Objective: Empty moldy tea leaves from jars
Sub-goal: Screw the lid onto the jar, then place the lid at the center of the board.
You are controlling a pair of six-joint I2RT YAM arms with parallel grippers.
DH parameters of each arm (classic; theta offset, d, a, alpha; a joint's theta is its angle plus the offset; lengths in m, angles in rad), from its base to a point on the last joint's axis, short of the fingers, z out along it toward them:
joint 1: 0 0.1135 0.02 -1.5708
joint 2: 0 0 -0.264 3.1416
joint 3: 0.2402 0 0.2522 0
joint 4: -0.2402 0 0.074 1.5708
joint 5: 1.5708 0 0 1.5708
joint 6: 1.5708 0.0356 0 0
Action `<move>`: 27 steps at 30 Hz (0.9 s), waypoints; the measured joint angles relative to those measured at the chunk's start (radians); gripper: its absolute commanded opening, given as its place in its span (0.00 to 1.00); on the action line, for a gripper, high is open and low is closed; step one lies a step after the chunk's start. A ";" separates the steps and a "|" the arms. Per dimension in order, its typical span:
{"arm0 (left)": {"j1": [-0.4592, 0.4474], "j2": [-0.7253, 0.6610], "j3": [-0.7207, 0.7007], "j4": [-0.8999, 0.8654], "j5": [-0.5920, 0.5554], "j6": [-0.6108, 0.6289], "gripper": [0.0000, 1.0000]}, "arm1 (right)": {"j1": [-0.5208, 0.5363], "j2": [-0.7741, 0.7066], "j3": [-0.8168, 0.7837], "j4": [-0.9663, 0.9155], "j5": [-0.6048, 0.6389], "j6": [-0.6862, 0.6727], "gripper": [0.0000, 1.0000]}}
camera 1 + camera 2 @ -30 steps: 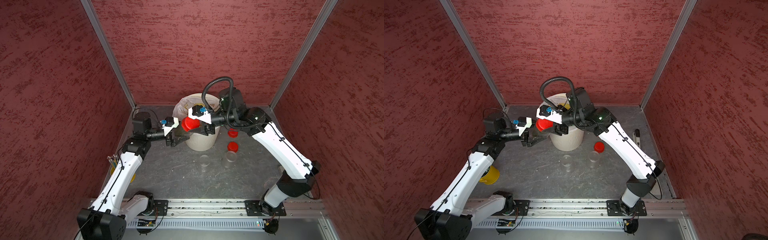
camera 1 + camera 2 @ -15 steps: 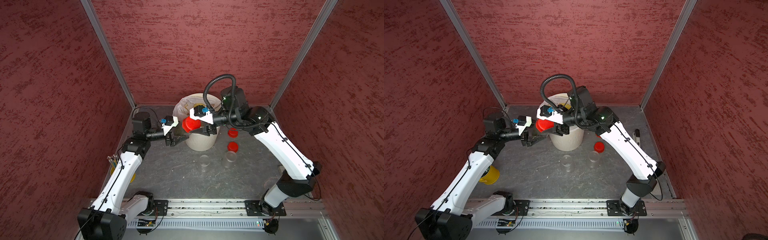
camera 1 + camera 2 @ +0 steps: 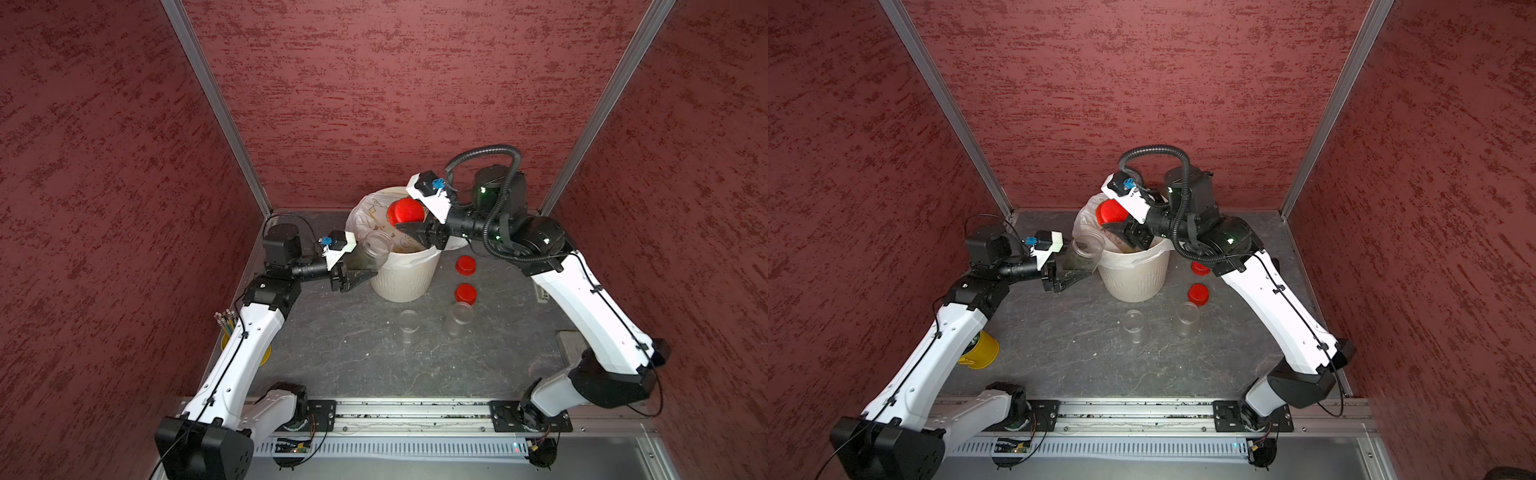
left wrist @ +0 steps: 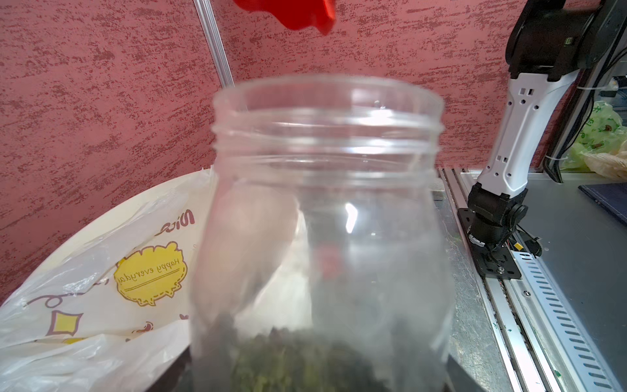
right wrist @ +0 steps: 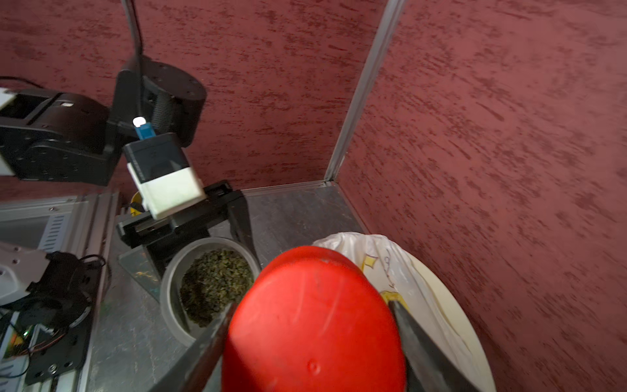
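**Supervisor:** Where was the jar when you paused?

**Operator:** My left gripper [image 3: 362, 268] had the jar [image 3: 375, 250] clamped around its lower body, jaws pinched in on the wall. I held it tilted, open mouth leaning towards the bin [image 3: 405, 282], just beside the rim. I couldn't tell whether they touched. The tea leaves [image 5: 217, 281] lay in a dark olive heap at the bottom of the jar.

**Supervisor:** And the other arm?

**Operator:** My right gripper [image 5: 312, 342] was closed on the red cap [image 5: 315, 322], a finger on each side, holding it above the bin's mouth. Two empty jars [image 3: 409, 322] stood on the table [image 3: 332, 353], with two loose caps [image 3: 465, 264] near them, beside the bin.

**Supervisor:** How did you expect the jar to handle?

**Operator:** Light, I judged. It looked like thin clear plastic, smooth and likely slippery, and I thought a hard squeeze would buckle it. Low on the body seemed the right hold, since that left the threaded neck free for pouring. The leaves looked loose and crumbly, so I reckoned they'd slide out once tipped further, though mouldy clumps might cling.

**Supervisor:** Any writing?

**Operator:** Only on the bag [image 4: 84, 305] lining the bin. A yellow badge read "Happy everyday", reversed through the plastic, and above it was what looked like "Nice", also reversed. I saw nothing on the jar or the cap.
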 measured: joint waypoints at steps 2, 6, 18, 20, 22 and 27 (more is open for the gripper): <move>0.000 0.000 0.000 0.000 0.000 0.000 0.64 | -0.048 -0.011 -0.007 0.011 0.026 0.050 0.30; 0.000 -0.003 -0.001 0.010 -0.001 -0.007 0.64 | -0.145 -0.029 -0.071 0.039 0.079 0.150 0.30; 0.001 -0.021 -0.002 0.047 -0.002 -0.026 0.64 | -0.423 -0.120 -0.513 0.180 0.159 0.373 0.30; 0.002 -0.021 -0.002 0.047 -0.002 -0.027 0.64 | -0.467 -0.137 -0.594 0.219 0.159 0.406 0.29; 0.003 -0.021 -0.002 0.049 -0.002 -0.027 0.64 | -0.507 -0.145 -0.657 0.255 0.157 0.437 0.29; 0.003 -0.022 -0.002 0.053 -0.004 -0.027 0.64 | -0.579 -0.145 -0.795 0.346 0.139 0.504 0.28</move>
